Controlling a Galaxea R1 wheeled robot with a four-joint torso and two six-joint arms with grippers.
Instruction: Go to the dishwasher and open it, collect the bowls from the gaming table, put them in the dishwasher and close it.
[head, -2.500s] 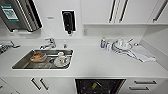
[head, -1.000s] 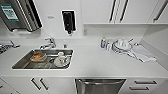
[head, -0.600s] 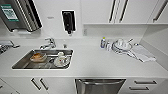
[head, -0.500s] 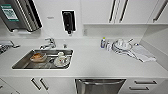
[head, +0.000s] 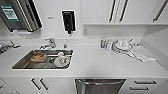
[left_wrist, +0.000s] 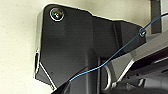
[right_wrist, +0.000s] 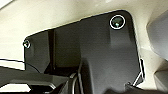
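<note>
**deskbot_fan:** So where's the dishwasher (head: 100, 86) in this one?

**r1_watcher:** Bottom centre of the head view, a bit right of the middle, tucked under the white counter (head: 100, 62). Steel front, shut as far as I can see, with the bar handle (head: 100, 81) running left to right along its top edge. That sideways bar is what matters for opening it: I'd guess a grab from above and a pull straight back toward the robot.

**deskbot_fan:** Which arm is closer?

**r1_watcher:** Honestly can't say. No pincer turns up in the head view, and both wrist views are mostly the robot's own dark plate against pale floor or wall. Since the door sits slightly right of centre, I'd lean toward the right arm, but that's a guess. Open or closed fingers? Can't tell for either one.

**deskbot_fan:** Anything else around?

**r1_watcher:** Sink (head: 27, 60) at lower left with a brownish bowl (head: 38, 57) and a white dish (head: 61, 60) in it, tap (head: 48, 43) behind. Dish rack stuff (head: 121, 46) and a cloth (head: 143, 53) at centre right.

**deskbot_fan:** Changed from a couple seconds ago?

**r1_watcher:** Yes. The whole picture is framed the same, so the kitchen changed, not the camera. The door front now shows where the dishwasher's dark inside did before.
</note>
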